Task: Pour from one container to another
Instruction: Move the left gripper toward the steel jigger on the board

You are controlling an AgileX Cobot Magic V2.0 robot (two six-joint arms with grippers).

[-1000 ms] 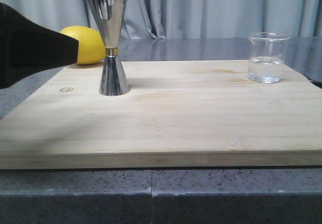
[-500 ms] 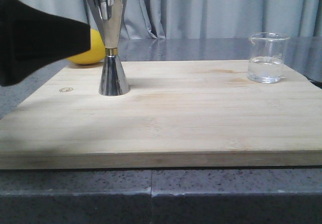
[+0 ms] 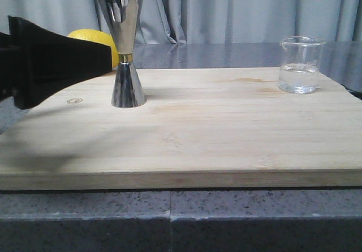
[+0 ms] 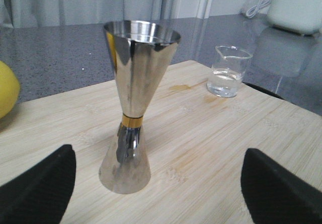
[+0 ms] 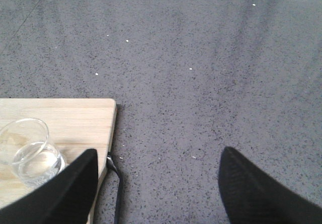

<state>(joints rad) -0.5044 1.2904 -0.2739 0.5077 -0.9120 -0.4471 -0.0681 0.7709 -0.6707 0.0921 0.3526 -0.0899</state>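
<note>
**Left arm closing in on the jigger, beaker untouched**

From where I stood, the bamboo cutting board (image 3: 215,133) filled most of the grey stone counter (image 5: 211,58), with a pale curtain (image 3: 237,8) hanging behind it. The left gripper (image 4: 156,183) came in low from the left side, its two black fingers (image 4: 37,189) spread wide apart and holding nothing, the jigger framed in the gap between them but not touched. The right gripper (image 5: 158,189) hung off the board's right edge over bare counter, fingers likewise parted and empty.

A lemon (image 3: 93,42) sat behind the left arm, at the board's back corner. The steel jigger (image 3: 125,51) stood upright on the left part of the board, tall on a narrow foot. The glass beaker (image 3: 300,65) stood well apart from it at the far right rear corner, a little clear liquid in its bottom.

The risk I saw was the jigger itself: so tall and slim-waisted, it would tip if one finger met it before the other, or slide on the wood. The right gripper also sat beside the beaker, not around it, so a careless reach could nudge the glass and slop the liquid.
</note>
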